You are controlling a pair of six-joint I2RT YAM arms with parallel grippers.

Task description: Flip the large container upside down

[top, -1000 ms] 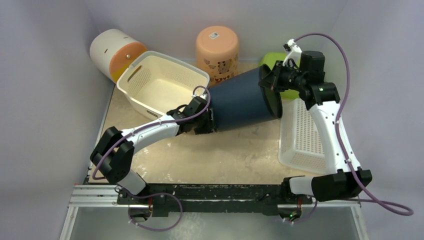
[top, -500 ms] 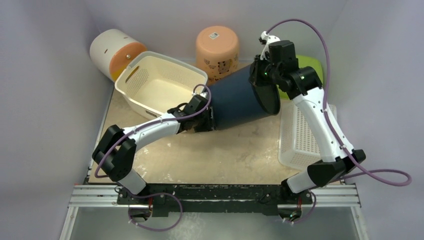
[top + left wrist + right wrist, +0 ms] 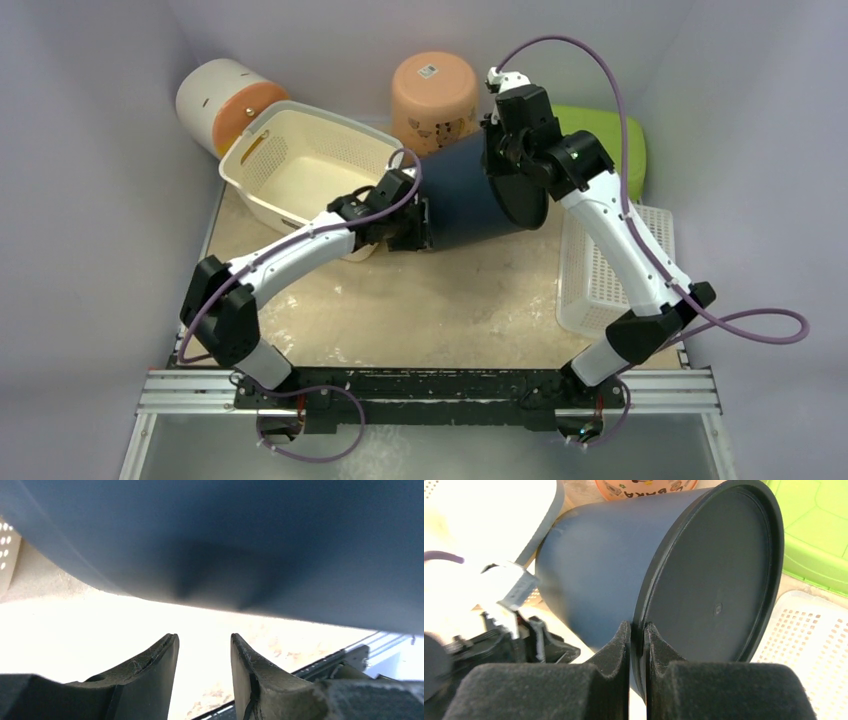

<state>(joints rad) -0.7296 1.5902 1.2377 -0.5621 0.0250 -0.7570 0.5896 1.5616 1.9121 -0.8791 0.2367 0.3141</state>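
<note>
Pinching large container (image 3: 594,565) rim: right gripper (image 3: 637,625) | left gripper (image 3: 203,638) part-open beside it

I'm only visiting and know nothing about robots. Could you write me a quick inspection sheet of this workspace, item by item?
Surface: beige mottled table.
Job's things: large dark blue container lying on its side, not yet upside down.
Clutter: cream basket, white-and-orange drum, peach tub, green bin, white perforated basket.
Pincers: right pincer shut on the container's wide rim; left pincer open by its narrow end, nothing between its fingers.
Cables: purple cable arcs above the right arm, another follows the left arm; no snag seen.
Surroundings: plain pale walls; metal rail at the near edge.
</note>
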